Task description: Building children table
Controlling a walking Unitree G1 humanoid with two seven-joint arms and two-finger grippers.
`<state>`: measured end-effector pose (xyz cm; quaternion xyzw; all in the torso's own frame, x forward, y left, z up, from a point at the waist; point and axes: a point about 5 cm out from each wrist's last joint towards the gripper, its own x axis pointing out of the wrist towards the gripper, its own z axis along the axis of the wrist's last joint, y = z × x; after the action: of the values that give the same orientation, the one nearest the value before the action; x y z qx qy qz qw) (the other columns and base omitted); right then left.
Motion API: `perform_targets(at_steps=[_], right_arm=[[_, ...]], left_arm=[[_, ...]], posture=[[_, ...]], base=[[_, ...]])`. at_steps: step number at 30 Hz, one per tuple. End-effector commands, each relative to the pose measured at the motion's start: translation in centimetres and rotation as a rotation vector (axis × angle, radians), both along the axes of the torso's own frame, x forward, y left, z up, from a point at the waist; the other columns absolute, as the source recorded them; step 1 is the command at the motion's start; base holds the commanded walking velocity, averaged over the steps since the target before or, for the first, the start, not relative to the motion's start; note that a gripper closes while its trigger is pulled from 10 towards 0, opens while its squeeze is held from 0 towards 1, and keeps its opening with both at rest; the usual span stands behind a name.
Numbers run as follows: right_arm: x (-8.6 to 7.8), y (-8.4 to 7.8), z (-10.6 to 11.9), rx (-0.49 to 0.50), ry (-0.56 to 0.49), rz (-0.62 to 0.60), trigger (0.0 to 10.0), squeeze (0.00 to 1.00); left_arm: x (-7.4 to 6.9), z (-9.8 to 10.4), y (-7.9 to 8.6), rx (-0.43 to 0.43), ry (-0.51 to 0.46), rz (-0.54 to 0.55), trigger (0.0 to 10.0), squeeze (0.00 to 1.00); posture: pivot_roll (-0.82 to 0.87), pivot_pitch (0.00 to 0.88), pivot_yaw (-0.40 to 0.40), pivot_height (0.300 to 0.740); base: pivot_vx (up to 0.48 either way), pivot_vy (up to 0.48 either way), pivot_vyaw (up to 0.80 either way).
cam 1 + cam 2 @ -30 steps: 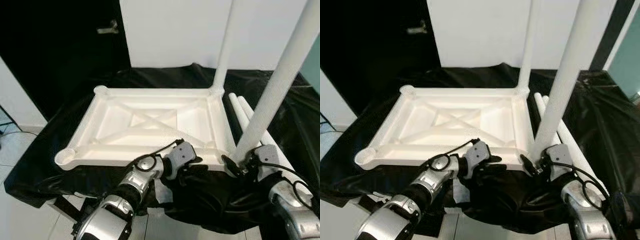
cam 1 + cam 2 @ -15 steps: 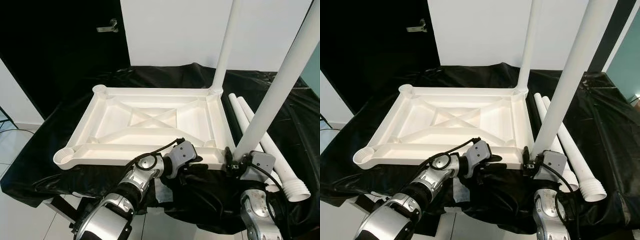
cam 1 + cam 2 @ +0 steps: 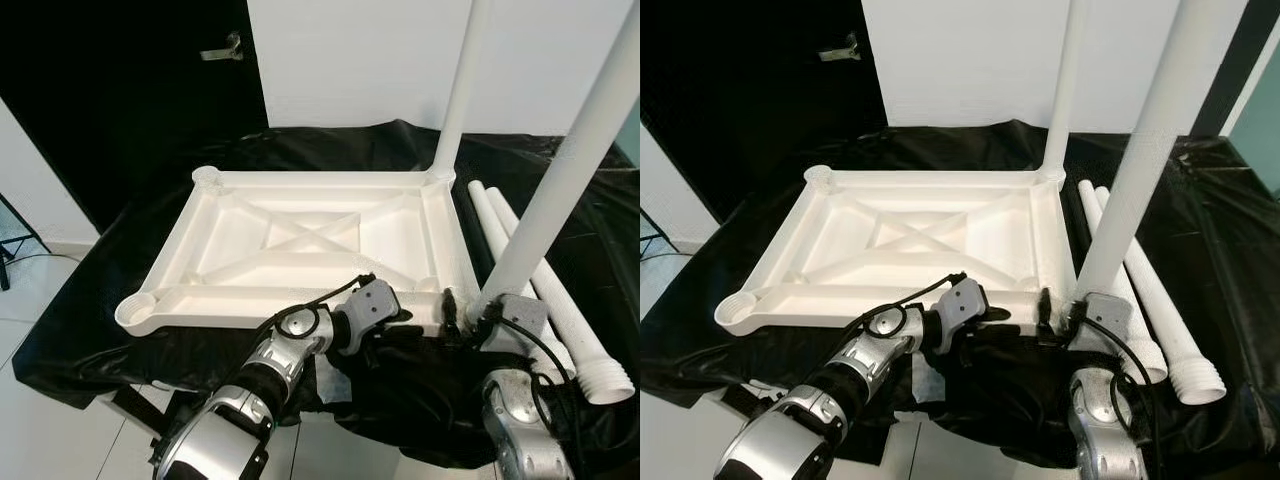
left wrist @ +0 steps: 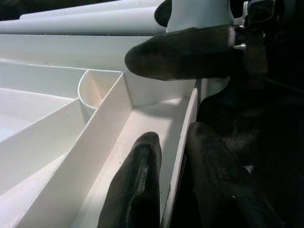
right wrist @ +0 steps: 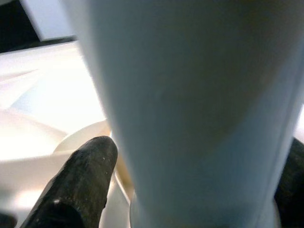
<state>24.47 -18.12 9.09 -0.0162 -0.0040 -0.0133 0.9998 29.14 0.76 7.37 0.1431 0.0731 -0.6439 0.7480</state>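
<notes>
The white table top (image 3: pixel 310 240) lies upside down on a black cloth. One white leg (image 3: pixel 455 90) stands upright in its far right corner. A second leg (image 3: pixel 560 190) rises, leaning right, from the near right corner. My right gripper (image 3: pixel 470 312) is open around that leg's base; in the right wrist view the leg (image 5: pixel 199 109) sits between the fingers (image 5: pixel 80 180). My left gripper (image 3: pixel 403 322) is shut on the near rim of the table top, its fingers (image 4: pixel 137 190) straddling the rim wall (image 4: pixel 178 161).
Two loose white legs (image 3: pixel 560 310) lie on the cloth right of the table top. Open corner sockets show at the near left (image 3: pixel 135 310) and far left (image 3: pixel 207 177). The black cloth (image 3: pixel 90 330) hangs over the front edge. A white wall stands behind.
My right forearm has swung in from the right to sit below its gripper, which is open around the leg base. The left gripper keeps its grip on the rim. The camera shifted slightly.
</notes>
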Motion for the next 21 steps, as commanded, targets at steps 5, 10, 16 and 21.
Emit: perform_targets(at_steps=[5, 10, 16, 21], right_arm=[[1.2, -0.3, 2.9, -0.085, 0.004, 0.37, 10.0, 0.0], [0.9, -1.1, 3.3, -0.142, 0.036, 0.465, 10.0, 0.0], [-0.1, -1.3, 3.1, -0.191, 0.099, 0.601, 9.6, 0.0], [-0.7, -1.3, 2.6, -0.186, 0.177, 0.699, 2.6, 0.0]], left_arm=[[-2.7, -4.6, 1.1, 0.159, 0.189, -0.042, 10.0, 0.0], [-2.6, -4.6, 1.1, 0.16, 0.187, -0.043, 10.0, 0.0], [-2.5, -4.5, 1.2, 0.161, 0.185, -0.037, 10.0, 0.0], [-2.5, -4.5, 1.3, 0.163, 0.185, -0.034, 10.0, 0.0]], posture=[[-0.15, 0.0, 0.043, 0.74], [-0.15, 0.0, 0.044, 0.74], [-0.15, 0.0, 0.042, 0.74], [-0.15, 0.0, 0.044, 0.74]], base=[[0.0, 0.0, 0.0], [0.0, 0.0, 0.0], [0.0, 0.0, 0.0], [0.0, 0.0, 0.0]])
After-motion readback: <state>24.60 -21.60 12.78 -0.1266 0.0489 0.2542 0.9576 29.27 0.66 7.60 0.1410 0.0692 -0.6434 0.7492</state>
